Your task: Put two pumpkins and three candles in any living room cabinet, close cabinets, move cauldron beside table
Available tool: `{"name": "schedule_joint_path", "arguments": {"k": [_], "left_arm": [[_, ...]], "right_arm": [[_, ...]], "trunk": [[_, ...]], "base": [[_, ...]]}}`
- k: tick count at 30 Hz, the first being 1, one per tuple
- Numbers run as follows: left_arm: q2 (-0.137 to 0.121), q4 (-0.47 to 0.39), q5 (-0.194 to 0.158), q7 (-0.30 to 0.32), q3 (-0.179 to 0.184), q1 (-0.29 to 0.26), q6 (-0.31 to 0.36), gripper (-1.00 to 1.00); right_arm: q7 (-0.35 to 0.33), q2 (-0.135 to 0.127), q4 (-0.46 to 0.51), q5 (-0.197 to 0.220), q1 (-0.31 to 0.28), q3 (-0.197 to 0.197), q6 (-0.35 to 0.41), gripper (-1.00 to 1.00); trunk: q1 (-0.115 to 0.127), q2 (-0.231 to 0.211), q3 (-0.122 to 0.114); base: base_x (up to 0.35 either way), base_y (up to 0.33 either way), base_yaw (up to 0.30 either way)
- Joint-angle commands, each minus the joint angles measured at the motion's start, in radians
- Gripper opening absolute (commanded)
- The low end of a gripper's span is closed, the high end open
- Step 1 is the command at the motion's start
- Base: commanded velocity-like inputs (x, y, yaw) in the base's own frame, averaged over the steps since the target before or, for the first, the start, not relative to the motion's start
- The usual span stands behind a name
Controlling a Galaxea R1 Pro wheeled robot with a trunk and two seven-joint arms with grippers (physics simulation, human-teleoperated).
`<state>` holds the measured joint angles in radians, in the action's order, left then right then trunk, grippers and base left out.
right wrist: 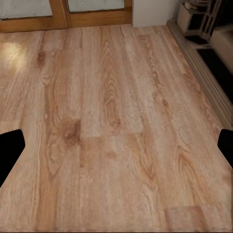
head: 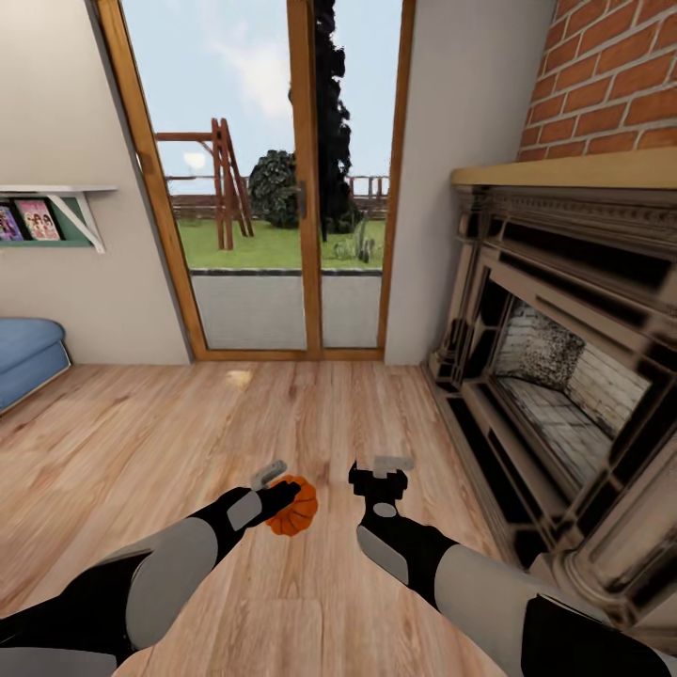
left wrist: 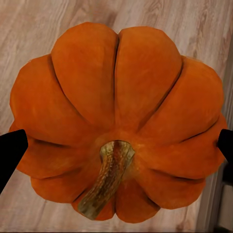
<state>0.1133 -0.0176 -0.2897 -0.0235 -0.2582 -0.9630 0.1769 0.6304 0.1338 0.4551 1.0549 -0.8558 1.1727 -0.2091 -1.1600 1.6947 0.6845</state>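
Our left end effector (head: 282, 495) pinches a pumpkin (head: 293, 506) low in frame for carrying, while our right end effector (head: 380, 475) hangs spread and empty.

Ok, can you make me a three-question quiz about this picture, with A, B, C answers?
1. Where is the fireplace?
A. On the robot's right
B. On the robot's left
C. Outside the glass doors

2. What colour is the pumpkin?
A. Green
B. Orange
C. White

3. What is the right gripper doing?
A. Holding a candle
B. Holding the pumpkin
C. Open with nothing in it

Answers:
1. A, the head view shows it along the right wall, under the red bricks.
2. B, it looks bright orange with a brown stem in the left wrist view.
3. C, its jaws stand apart over bare wood floor, while the left gripper has the pumpkin between its jaws.
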Motion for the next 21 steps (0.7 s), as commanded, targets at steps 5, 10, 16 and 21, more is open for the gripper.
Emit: {"name": "schedule_joint_path", "arguments": {"k": [5,10,16,21], "left_arm": [[0.005,-0.002,-0.011,-0.003,-0.001,0.000,0.006,-1.00],[0.007,-0.002,-0.011,-0.003,-0.001,0.000,0.006,-1.00],[0.008,-0.002,-0.011,-0.003,-0.001,0.000,0.006,-1.00],[0.009,-0.002,-0.011,-0.003,-0.001,0.000,0.006,-1.00]], "right_arm": [[0.005,0.000,0.000,0.010,-0.002,0.008,-0.006,1.00],[0.005,0.000,0.000,0.010,-0.002,0.008,-0.006,1.00],[0.005,0.000,0.000,0.010,-0.002,0.009,-0.006,1.00],[0.005,0.000,0.000,0.010,-0.002,0.009,-0.006,1.00]], "trunk": [[0.001,0.001,0.001],[0.001,0.001,0.001],[0.001,0.001,0.001],[0.001,0.001,0.001]], "base": [[-0.331,0.000,0.000],[-0.331,0.000,0.000],[-0.322,0.000,0.000],[-0.323,0.000,0.000]]}}
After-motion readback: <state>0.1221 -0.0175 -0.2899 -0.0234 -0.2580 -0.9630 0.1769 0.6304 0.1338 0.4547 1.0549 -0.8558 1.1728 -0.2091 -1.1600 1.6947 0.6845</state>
